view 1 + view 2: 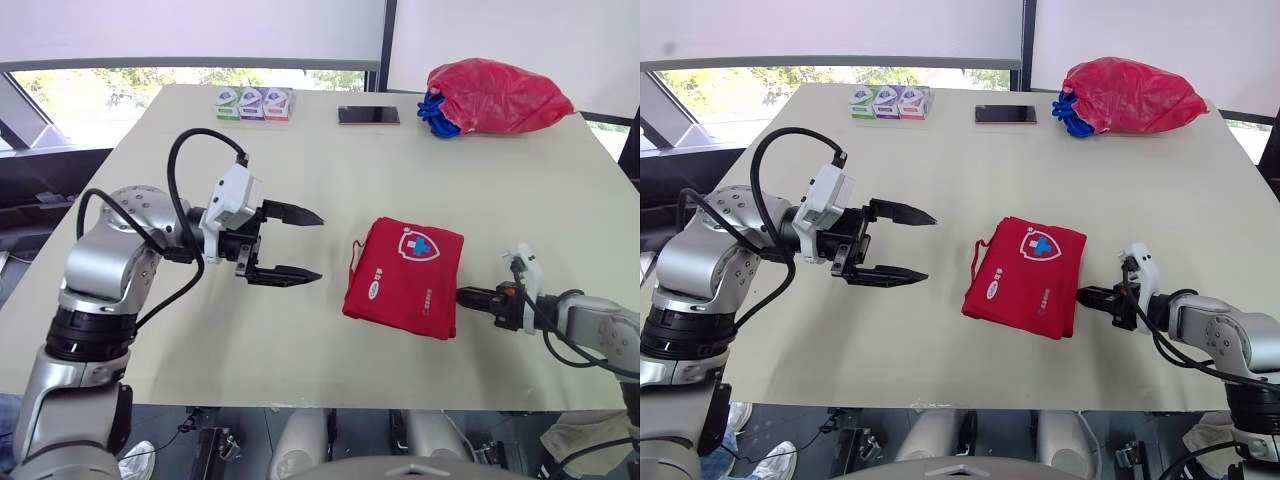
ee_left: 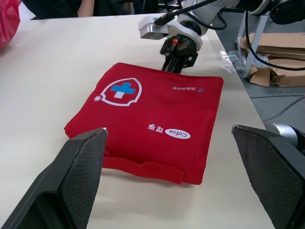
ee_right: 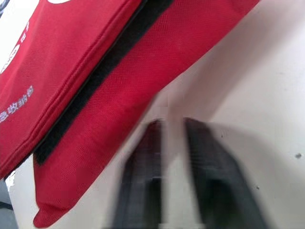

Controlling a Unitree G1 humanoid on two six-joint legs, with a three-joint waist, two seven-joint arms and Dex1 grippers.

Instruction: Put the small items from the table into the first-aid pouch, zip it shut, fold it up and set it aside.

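Nearest the front edge of the beige table (image 1: 250, 350), the right gripper (image 1: 468, 296) points its nearly closed black fingers at the folded red fabric first-aid pouch (image 1: 405, 277) just beside it, holding nothing. Left of the pouch, the left gripper (image 1: 319, 246) hovers wide open and empty.

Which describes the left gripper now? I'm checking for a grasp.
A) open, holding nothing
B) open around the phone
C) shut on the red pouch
A: the left gripper has its fingers spread wide with nothing between them, apart from the red pouch.
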